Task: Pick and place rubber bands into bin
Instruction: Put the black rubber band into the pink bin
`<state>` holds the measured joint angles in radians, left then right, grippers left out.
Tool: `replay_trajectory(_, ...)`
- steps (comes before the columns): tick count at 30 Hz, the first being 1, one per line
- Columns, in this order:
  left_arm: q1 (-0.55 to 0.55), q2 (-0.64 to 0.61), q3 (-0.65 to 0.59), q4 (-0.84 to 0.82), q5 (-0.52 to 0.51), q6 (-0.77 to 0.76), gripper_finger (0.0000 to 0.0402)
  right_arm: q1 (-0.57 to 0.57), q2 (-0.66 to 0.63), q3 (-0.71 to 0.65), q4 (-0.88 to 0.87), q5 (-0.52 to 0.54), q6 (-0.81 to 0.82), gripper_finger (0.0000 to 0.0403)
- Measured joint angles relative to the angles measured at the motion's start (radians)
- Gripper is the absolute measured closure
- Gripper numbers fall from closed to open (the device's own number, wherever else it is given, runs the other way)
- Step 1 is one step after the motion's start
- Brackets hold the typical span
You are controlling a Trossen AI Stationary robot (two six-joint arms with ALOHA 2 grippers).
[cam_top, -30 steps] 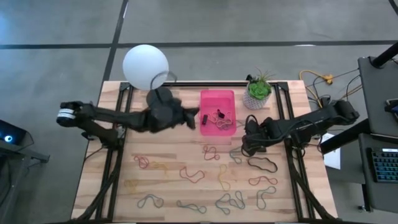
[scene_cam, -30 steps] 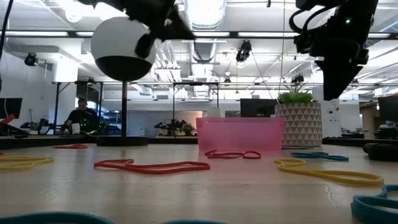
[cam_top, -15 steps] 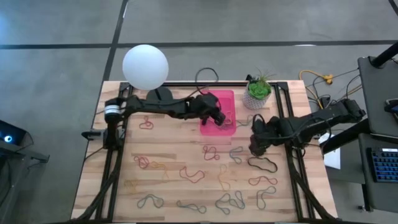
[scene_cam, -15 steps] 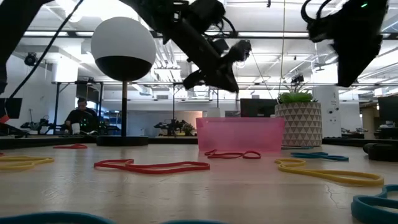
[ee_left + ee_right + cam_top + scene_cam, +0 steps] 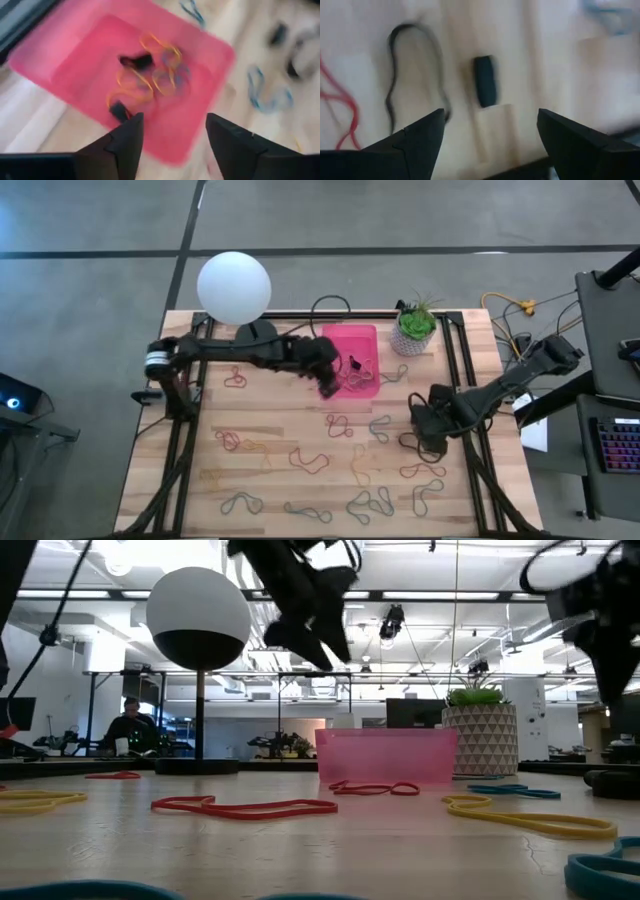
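The pink bin (image 5: 335, 335) stands at the table's far middle with several rubber bands (image 5: 150, 75) inside it. My left gripper (image 5: 329, 386) hovers open above the bin's near left corner, nothing between its fingers (image 5: 125, 145). Many more rubber bands (image 5: 310, 460) lie loose across the near half of the table, red and yellow ones (image 5: 245, 807) showing in the low view. My right gripper (image 5: 427, 430) is open above a black rubber band (image 5: 415, 75) at the table's right, clear of it.
A lamp with a white globe (image 5: 234, 287) stands at the far edge. A white pot with a green plant (image 5: 413, 330) is right of the bin. A small black block (image 5: 485, 80) lies beside the black band.
My left gripper has swung from left of the bin out over it, turning as it went, then drawn back to the bin's near left corner. My right gripper has moved toward the table's near right, over the black band.
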<state>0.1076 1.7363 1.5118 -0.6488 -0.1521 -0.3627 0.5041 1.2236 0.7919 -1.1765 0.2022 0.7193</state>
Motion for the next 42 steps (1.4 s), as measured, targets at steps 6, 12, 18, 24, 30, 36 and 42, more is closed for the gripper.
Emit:
replay_trajectory(6,-0.092,-0.170,-0.054,-0.125,-0.004,-0.054,0.0194,-0.014,-0.007,-0.141,0.170,-0.073,-0.022,0.0130)
replay_trajectory(12,-0.188,-0.299,-0.150,-0.119,-0.040,-0.241,0.0194,-0.041,-0.059,-0.213,0.270,-0.072,-0.045,0.0162)
replay_trajectory(18,-0.272,-0.362,-0.261,-0.102,-0.106,-0.395,0.0194,-0.077,-0.117,-0.246,0.280,-0.044,0.060,0.0165)
replay_trajectory(24,-0.310,-0.378,-0.345,-0.083,-0.115,-0.496,0.0194,-0.150,-0.092,-0.262,0.343,-0.063,0.096,0.0161)
replay_trajectory(30,-0.314,-0.377,-0.358,-0.083,-0.115,-0.521,0.0194,-0.202,0.017,-0.274,0.366,-0.069,0.109,0.0170)
replay_trajectory(36,-0.314,-0.382,-0.358,-0.074,-0.141,-0.511,0.0194,-0.268,0.090,-0.255,0.455,-0.079,0.129,0.0247)
replay_trajectory(42,-0.314,-0.384,-0.358,-0.075,-0.141,-0.491,0.0194,-0.328,0.093,-0.107,0.465,-0.116,0.063,0.0382)
